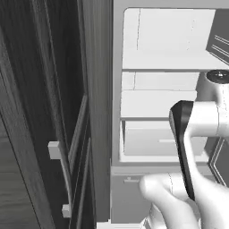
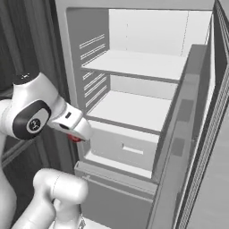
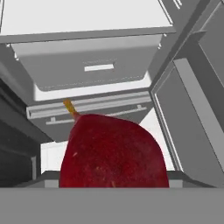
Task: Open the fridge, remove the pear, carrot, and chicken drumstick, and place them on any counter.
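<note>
The fridge [image 2: 134, 107] stands open, its white shelves bare and a closed drawer [image 2: 123, 150] below them. The pear [image 3: 113, 153], dark red with a short brown stem, sits close up in the hand view, in front of the fridge's lower part. My gripper [image 2: 77, 133] is shut on it; in the right base view a bit of the red pear [image 2: 74, 138] peeks out under the hand, left of the drawer. My fingertips show on either side of the fruit. The carrot, the chicken drumstick and the counter are out of view.
The open fridge door [image 2: 183, 134] juts out at the right, close to the arm. Dark wood-grain cabinets [image 1: 44, 112] with a silver bar handle [image 1: 58, 154] stand to the left of the fridge. My own arm fills the lower right of the left base view.
</note>
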### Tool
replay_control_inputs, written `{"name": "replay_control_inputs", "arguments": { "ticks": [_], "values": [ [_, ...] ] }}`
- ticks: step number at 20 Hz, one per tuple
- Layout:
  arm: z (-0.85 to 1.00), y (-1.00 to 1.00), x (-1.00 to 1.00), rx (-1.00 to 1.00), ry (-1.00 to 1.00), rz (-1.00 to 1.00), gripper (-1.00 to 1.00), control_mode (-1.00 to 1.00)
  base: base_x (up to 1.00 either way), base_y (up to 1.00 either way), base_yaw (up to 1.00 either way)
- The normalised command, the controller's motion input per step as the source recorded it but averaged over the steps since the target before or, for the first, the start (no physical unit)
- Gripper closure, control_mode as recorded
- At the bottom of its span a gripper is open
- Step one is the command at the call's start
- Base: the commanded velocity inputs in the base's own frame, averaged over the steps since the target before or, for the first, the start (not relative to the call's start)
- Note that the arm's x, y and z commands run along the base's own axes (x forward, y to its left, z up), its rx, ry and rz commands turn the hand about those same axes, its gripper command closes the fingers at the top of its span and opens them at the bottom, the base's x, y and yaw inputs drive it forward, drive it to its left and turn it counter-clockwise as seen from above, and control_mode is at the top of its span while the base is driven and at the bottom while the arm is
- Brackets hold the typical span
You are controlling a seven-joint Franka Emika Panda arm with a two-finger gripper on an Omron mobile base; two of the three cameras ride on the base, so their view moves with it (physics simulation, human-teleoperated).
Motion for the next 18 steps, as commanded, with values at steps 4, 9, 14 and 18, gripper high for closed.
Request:
{"name": "replay_control_inputs", "arguments": {
  "ticks": [4,9,14,18],
  "values": [
    [0.00,0.00,0.00,0.00,0.00,0.00,1.00,1.00,-1.00,0.05,0.21],
    [0.00,0.00,0.00,0.00,0.00,0.00,1.00,1.00,-0.95,0.01,0.61],
    [0.00,0.00,0.00,0.00,0.00,0.00,1.00,1.00,-0.75,0.00,0.77],
    [0.00,0.00,0.00,0.00,0.00,0.00,1.00,1.00,-0.62,0.00,0.82]
  ]
}}
